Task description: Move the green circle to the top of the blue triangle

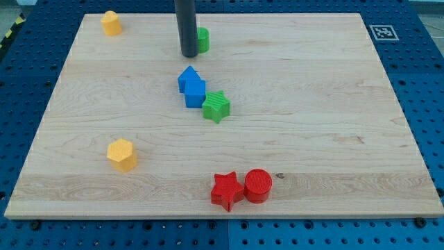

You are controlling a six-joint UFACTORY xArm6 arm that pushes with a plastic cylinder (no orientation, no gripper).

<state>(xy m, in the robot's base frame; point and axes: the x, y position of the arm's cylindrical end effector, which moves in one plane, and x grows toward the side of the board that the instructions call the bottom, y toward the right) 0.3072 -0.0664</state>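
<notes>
The green circle (202, 39) sits near the view's top, partly hidden behind my rod. My tip (188, 55) rests on the board just left of the green circle, touching or nearly touching it. The blue triangle (187, 76) lies below them near the board's middle, about one block-width below my tip. A blue cube (195, 94) touches the triangle's lower right side, and a green star (216, 107) touches the cube's lower right.
A yellow block (111, 23) sits at the top left. A yellow hexagon (122, 154) lies at the lower left. A red star (227, 190) and a red circle (258, 185) sit side by side near the bottom edge. The wooden board (333, 125) lies on blue pegboard.
</notes>
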